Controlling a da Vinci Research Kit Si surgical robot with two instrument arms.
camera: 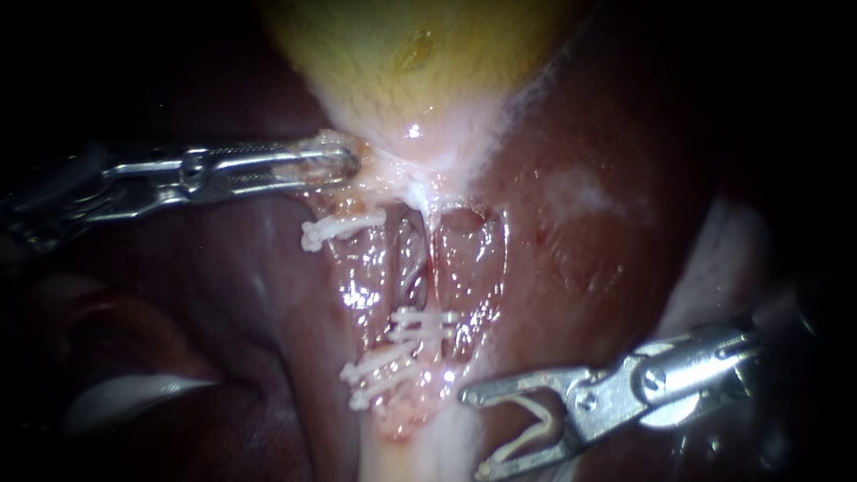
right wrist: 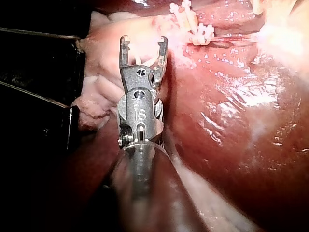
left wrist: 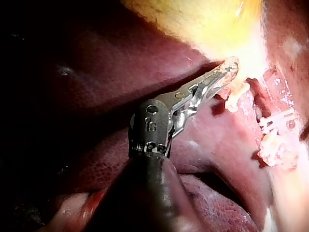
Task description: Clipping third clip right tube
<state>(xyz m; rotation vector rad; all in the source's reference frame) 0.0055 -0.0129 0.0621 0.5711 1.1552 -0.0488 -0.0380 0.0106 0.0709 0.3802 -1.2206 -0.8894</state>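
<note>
Right instrument (camera: 473,433) holds clip (camera: 540,430) in wide jaws; clip axis near-horizontal, mouth facing left. Left instrument (camera: 344,162) clamps gallbladder (camera: 402,54) neck.

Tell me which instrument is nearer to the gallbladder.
Left. The left instrument has its jaws shut on pale tissue at the lower end of the gallbladder; the right instrument, jaws holding a loaded clip, sits apart from it, beyond the placed clips.
</note>
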